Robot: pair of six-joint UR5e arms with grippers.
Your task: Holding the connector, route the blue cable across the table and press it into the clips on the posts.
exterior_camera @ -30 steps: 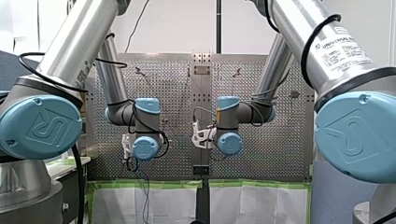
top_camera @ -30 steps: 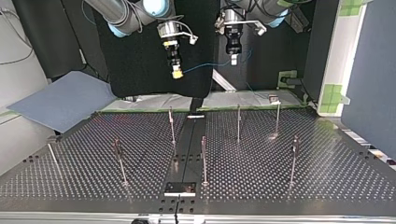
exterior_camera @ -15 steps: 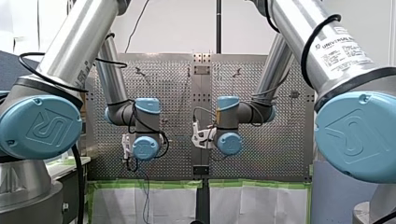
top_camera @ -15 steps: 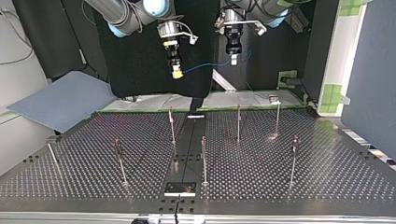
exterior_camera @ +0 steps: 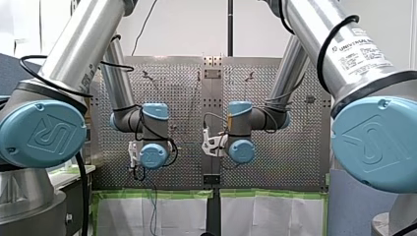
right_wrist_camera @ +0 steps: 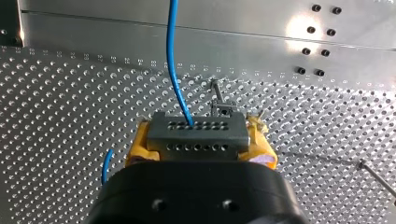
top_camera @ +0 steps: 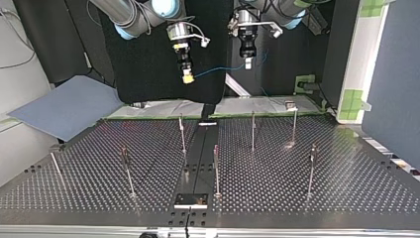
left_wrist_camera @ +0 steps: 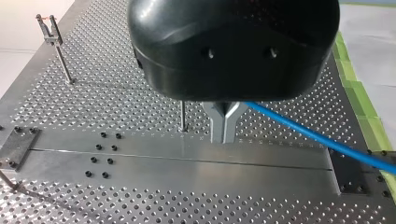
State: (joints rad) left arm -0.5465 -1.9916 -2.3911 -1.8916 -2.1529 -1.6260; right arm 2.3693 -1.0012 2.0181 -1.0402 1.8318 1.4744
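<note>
My right gripper (right_wrist_camera: 198,140) had its yellow pads (right_wrist_camera: 138,144) clamped on either side of the grey rectangular connector block (right_wrist_camera: 196,126), which had two rows of small holes in its face. It held the block high over the perforated metal counter (right_wrist_camera: 70,93). From one hole the thin blue cable (right_wrist_camera: 172,60) ran out ahead of the gripper.

My left gripper (left_wrist_camera: 224,126), black with metal fingers, had those fingers pressed together. The cable seemed pinched where they met, and it left to one side toward the counter's edge. In the top view the cable spanned the gap between the two grippers, both well above the slim upright metal posts (top_camera: 216,168).

I judged that this hold served the routing. One gripper fixed the cable's end and the other guided the line, so a taut stretch could be lowered onto a clip.

No box, tray or bin showed. The only holders were the small forked clips (left_wrist_camera: 48,27) on top of the posts. None that could be made out had cable in it, so the pressing was not yet begun.
</note>
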